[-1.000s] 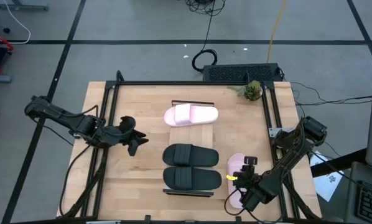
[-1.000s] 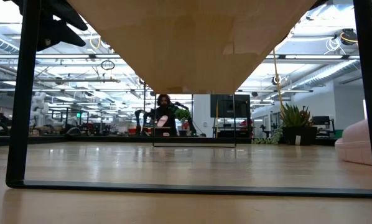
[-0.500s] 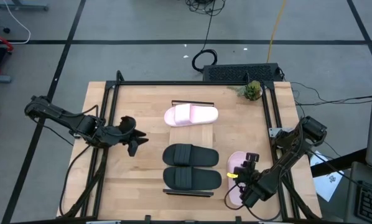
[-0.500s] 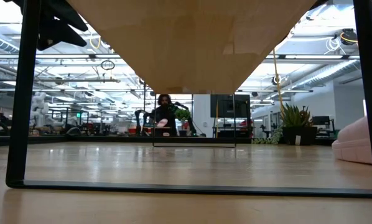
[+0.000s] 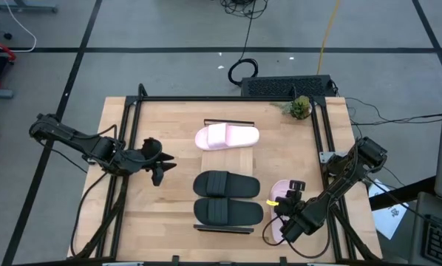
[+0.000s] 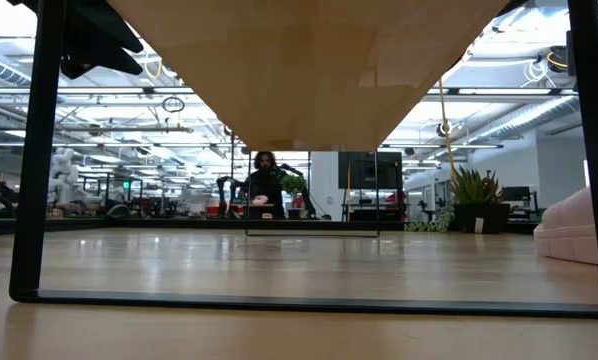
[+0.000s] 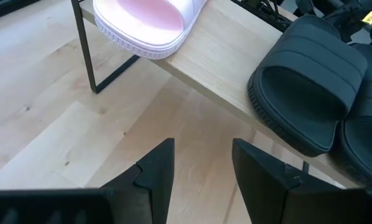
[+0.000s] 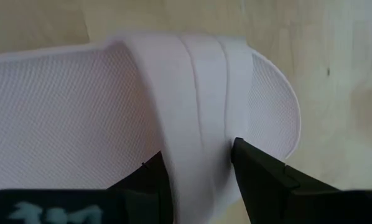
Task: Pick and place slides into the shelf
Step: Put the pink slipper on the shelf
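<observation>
The right gripper (image 5: 293, 213) is astride a pink slide's strap, not yet closed; the left gripper (image 5: 160, 164) waits open.

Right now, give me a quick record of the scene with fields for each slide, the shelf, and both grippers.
shelf: light-wood slatted board with black end frames, lying down the middle of the table
pink slide on shelf, at the far end of the board
black slides: pair side by side at the near end of the board
second pink slide, off the shelf on the tabletop, right of the black pair
right gripper: fingers astride the second pink slide's strap, not yet closed on it
left gripper: open, left of the shelf, holding nothing
</observation>
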`<state>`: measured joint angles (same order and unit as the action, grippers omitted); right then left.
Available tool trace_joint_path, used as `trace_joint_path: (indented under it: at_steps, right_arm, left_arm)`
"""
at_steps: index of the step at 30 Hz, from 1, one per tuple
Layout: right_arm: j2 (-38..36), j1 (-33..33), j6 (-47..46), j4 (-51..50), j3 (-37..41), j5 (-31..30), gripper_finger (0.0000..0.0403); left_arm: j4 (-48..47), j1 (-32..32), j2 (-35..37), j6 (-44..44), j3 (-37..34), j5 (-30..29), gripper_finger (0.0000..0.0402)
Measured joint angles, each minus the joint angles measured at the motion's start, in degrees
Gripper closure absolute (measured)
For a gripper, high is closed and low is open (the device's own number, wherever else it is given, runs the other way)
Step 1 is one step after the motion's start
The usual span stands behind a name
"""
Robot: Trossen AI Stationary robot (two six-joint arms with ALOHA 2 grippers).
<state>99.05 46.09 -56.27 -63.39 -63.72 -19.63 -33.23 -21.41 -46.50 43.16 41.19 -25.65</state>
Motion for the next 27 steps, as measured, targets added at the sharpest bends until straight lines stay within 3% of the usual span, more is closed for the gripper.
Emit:
trace_joint_path:
  at_steps: [27]
  right_arm:
    - [-0.01,0.00,-0.88,3.36,0.02,-1.28,0.0268]
  left_arm:
    - [0.00,0.01,0.01,-1.10,0.00,-0.98,0.0241]
